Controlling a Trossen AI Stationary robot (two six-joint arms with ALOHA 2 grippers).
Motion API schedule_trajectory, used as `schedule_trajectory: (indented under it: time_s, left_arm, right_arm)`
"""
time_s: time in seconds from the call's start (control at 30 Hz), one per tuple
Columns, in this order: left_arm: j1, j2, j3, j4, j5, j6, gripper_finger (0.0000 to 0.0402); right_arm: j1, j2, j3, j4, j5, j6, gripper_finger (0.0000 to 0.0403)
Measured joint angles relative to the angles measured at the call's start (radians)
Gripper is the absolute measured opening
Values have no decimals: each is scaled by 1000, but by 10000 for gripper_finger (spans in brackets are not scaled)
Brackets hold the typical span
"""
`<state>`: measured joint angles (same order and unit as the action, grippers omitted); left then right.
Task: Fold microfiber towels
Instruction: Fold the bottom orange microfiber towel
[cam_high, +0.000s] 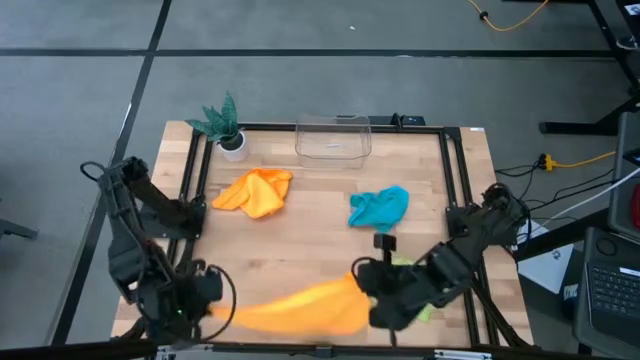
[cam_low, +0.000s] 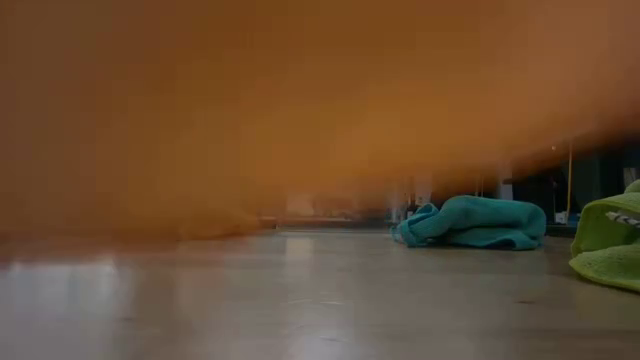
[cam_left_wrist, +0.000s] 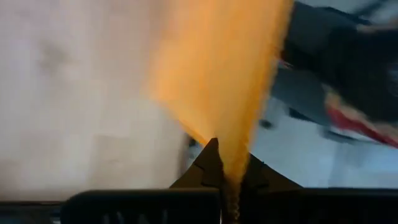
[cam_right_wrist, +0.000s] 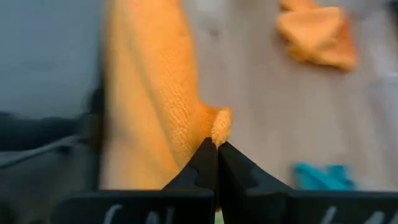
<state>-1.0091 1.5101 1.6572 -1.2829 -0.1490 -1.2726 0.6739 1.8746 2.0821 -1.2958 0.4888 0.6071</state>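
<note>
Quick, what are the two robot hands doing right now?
Left gripper: shut on the orange towel.
Right gripper: shut on the same orange towel.

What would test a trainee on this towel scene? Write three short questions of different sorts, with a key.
1. True or false: both grippers are shut on the same orange towel.
2. Which towel lies nearest the clear bin? A) teal towel B) lime green towel C) crumpled orange towel
3. Fill in: the potted plant stands at the table's far ____ corner in the high view.

Key: 1 true: the left gripper and right gripper each pinch one end. 2 C. 3 left.
</note>
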Motion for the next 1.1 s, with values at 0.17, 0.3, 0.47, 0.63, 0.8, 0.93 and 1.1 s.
schedule_trajectory:
  time_s: [0.17, 0.3, 0.47, 0.63, 0.8, 0.93, 1.1]
  left_arm:
    - [58, 4, -124, -213, -30, -52, 0]
    - [140, 4, -327, -216, -8, -58, 0]
    - [255, 5, -566, -207, 36, -24, 0]
    - [358, 5, -692, -266, 42, 4, 0]
    - [392, 5, -697, -263, 44, 25, 0]
    - [362, 5, -662, -217, 43, 18, 0]
    - [291, 4, -655, -27, 44, 2, 0]
  right_arm:
    - [-110, 7, -215, 130, 51, -31, 1]
    - [-220, 9, -483, 440, 33, -132, 1]
    - [-358, 9, -712, 744, 42, -257, 1]
    - [-483, 9, -796, 894, 64, -367, 1]
    - [-522, 9, -774, 904, -3, -381, 0]
    - [-480, 9, -766, 898, -37, -404, 2]
    - [-406, 8, -778, 854, -27, -378, 2]
